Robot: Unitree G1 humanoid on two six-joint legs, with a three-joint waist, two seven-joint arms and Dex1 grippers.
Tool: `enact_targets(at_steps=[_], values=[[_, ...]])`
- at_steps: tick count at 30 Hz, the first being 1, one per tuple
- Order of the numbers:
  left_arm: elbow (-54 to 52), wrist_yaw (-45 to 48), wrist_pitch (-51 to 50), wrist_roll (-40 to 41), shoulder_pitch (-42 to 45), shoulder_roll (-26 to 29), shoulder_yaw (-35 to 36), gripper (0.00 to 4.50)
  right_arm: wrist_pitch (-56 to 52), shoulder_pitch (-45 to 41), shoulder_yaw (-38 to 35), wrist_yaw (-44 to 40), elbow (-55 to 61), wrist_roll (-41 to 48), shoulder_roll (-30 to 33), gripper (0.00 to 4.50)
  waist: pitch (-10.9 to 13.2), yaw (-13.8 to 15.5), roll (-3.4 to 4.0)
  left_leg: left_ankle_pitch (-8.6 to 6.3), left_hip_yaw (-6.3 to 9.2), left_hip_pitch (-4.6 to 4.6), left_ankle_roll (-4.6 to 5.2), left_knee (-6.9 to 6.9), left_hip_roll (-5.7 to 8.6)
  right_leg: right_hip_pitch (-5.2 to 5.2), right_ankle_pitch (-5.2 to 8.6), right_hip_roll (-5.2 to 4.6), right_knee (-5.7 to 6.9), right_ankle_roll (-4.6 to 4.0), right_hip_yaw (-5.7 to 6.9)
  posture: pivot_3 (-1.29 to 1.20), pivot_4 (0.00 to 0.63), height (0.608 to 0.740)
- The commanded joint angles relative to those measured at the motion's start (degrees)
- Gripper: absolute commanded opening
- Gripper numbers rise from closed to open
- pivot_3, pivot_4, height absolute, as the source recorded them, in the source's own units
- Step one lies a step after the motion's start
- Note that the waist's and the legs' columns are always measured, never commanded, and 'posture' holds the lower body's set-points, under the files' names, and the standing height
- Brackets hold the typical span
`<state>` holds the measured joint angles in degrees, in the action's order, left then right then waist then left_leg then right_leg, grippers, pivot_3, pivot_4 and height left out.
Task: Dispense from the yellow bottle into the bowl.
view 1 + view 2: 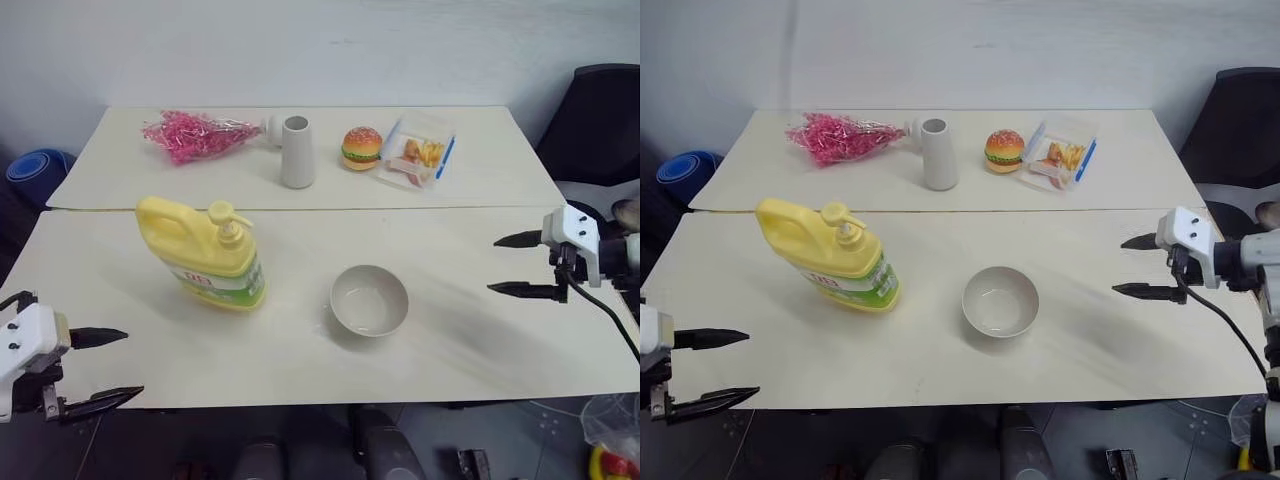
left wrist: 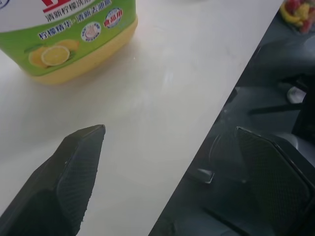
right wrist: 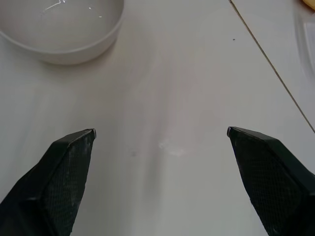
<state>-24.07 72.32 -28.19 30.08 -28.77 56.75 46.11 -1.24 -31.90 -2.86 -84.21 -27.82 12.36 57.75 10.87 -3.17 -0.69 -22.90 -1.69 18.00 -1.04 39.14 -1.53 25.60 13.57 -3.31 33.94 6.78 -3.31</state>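
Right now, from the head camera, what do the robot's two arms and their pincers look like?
Each arm ends in a white, boxy wrist housing carrying two slim black fingers that taper to sharp points. The left pincer has small dark round marks on its housing. The right pincer has a black cable running down from its housing. In the wrist views the fingers' inner faces look finely textured.

From the head, our two eye views look forward and down over the table (image 1: pixel 300 330), the left gripper (image 1: pixel 112 368) at its near left corner and the right gripper (image 1: pixel 514 264) at its right edge; both views share that whole scene. Our left wrist view looks close along its fingers (image 2: pixel 74 172) at the table edge and the yellow bottle (image 2: pixel 74 44) just beyond. Our right wrist view looks close over the tabletop, with the bowl (image 3: pixel 64 34) ahead of its fingertips.
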Motion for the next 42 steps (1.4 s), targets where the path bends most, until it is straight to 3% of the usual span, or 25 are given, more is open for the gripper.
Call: enact_targets(at_steps=[1, 6, 10, 13, 18, 26, 41, 42], values=[[-4.72, 0.71, -5.18, 7.09, 2.51, 1.50, 1.47, 4.50, -5.00, 3.22, -2.69, -0.66, 11.42, 5.29, 0.71, 4.46, 0.00, 0.09, 0.00, 0.00, 0.02, 0.01, 0.00, 0.00, 0.00, 0.00, -0.13, 0.00, 0.01, 0.23, 0.01, 0.00, 0.150, 0.740], [-8.65, 1.96, -10.52, 13.23, 8.44, 7.00, 0.34, 4.50, -9.64, 8.72, -1.53, 1.18, 29.01, 10.08, -1.15, 4.46, 0.01, 0.15, -0.01, 0.00, 0.08, 0.02, -0.01, 0.00, -0.01, 0.00, -0.17, 0.02, 0.01, 0.31, 0.04, 0.00, 0.150, 0.740], [-11.22, 3.53, -12.25, 17.77, 14.03, 11.28, -4.09, 4.50, -10.94, 11.21, 3.45, 2.50, 39.47, 10.54, -4.47, 4.46, 0.00, 0.05, -0.02, 0.03, 0.13, 0.01, -0.06, 0.01, -0.01, 0.00, -0.17, 0.06, 0.07, 0.30, 0.05, 0.00, 0.150, 0.740], [-11.90, 2.34, -10.20, 17.69, 19.18, 12.22, -10.31, 4.50, -10.12, 11.08, 7.70, 2.57, 40.68, 8.81, -6.81, 3.88, 0.00, 0.11, -0.02, 0.04, 0.13, 0.00, -0.07, 0.01, 0.00, 0.00, -0.17, 0.08, 0.07, 0.30, 0.04, 0.00, 0.150, 0.740], [-11.88, 1.43, -9.42, 16.93, 24.97, 12.33, -17.72, 4.50, -4.03, 8.91, 13.32, 5.59, 37.26, 1.59, -10.54, 2.15, 0.01, 0.07, -0.03, 0.07, 0.17, -0.02, -0.12, 0.04, 0.03, 0.02, -0.17, 0.08, 0.07, 0.31, 0.07, 0.00, 0.150, 0.740], [-12.08, 2.11, -8.25, 15.04, 26.27, 12.61, -20.44, 4.50, 4.55, 8.61, 19.30, 5.83, 32.41, -4.85, -13.17, 2.15, 0.01, 0.14, -0.04, 0.15, 0.21, 0.03, -0.28, 0.05, 0.02, 0.14, -0.17, 0.10, 0.15, 0.31, 0.13, 0.00, 0.150, 0.740], [-12.50, 1.94, -8.84, 14.46, 25.87, 12.58, -18.86, 4.50, 14.41, 6.69, 24.42, 9.53, 19.00, -12.68, -19.63, 2.15, 0.00, -0.06, -0.06, 0.15, 0.20, -0.01, -0.27, 0.07, 0.03, 0.12, -0.18, 0.10, 0.24, 0.31, 0.10, 0.00, 0.150, 0.740], [-12.39, 1.81, -8.88, 14.49, 26.02, 12.54, -18.87, 4.50, 14.52, 6.51, 24.43, 9.58, 18.52, -12.64, -19.86, 1.77, 0.00, -0.03, -0.06, 0.15, 0.20, -0.02, -0.27, 0.07, 0.03, 0.12, -0.18, 0.10, 0.26, 0.31, 0.10, 0.00, 0.150, 0.740]])
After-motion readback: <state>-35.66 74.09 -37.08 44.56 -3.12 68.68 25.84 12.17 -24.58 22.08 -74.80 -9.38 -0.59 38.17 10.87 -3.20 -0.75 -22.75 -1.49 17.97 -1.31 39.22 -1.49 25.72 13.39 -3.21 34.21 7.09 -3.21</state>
